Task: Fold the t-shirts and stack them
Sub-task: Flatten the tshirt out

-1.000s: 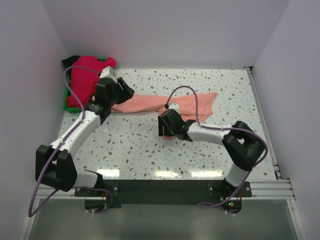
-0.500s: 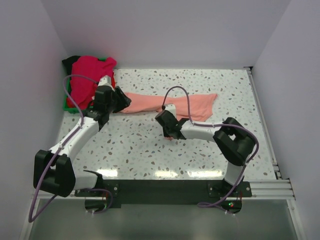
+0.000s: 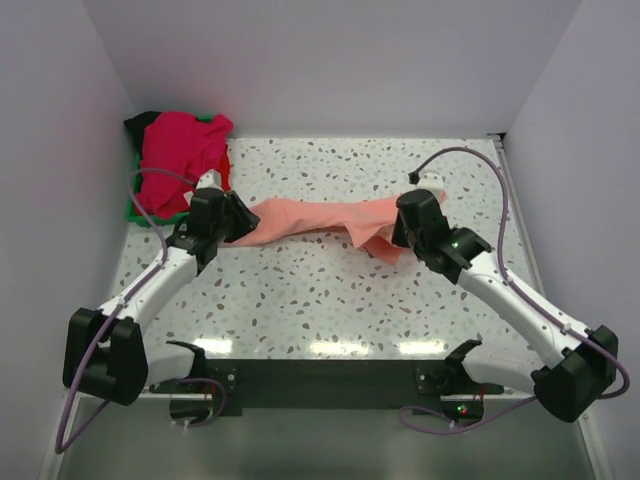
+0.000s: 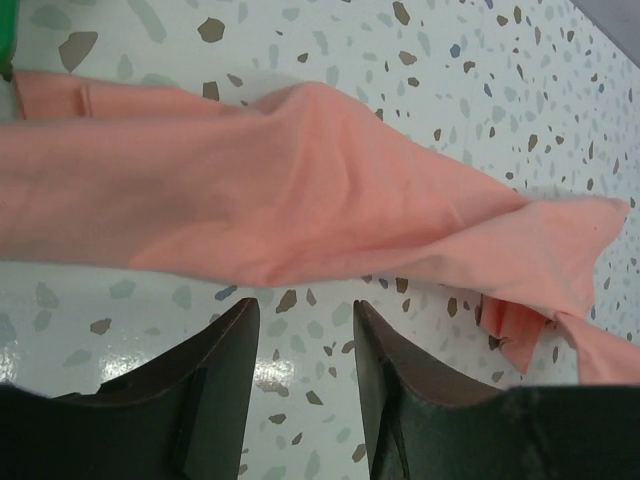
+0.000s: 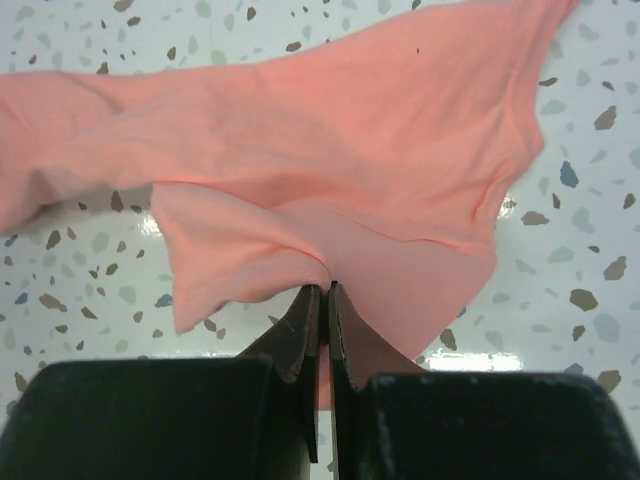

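Tabletop [image 5: 570, 290]; t-shirt [image 5: 300, 160] edge inside right fingers [image 5: 303, 335]

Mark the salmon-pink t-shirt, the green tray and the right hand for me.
salmon-pink t-shirt [image 3: 310, 215]: top view, middle of the stretched cloth.
green tray [image 3: 133, 212]: top view, its near-left rim.
right hand [image 5: 322, 292]: right wrist view, between the shut fingertips pinching the cloth.

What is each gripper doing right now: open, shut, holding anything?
Left gripper: open, holding nothing, salmon-pink t-shirt lying just ahead of it.
Right gripper: shut, pinching a fold of the salmon-pink t-shirt.
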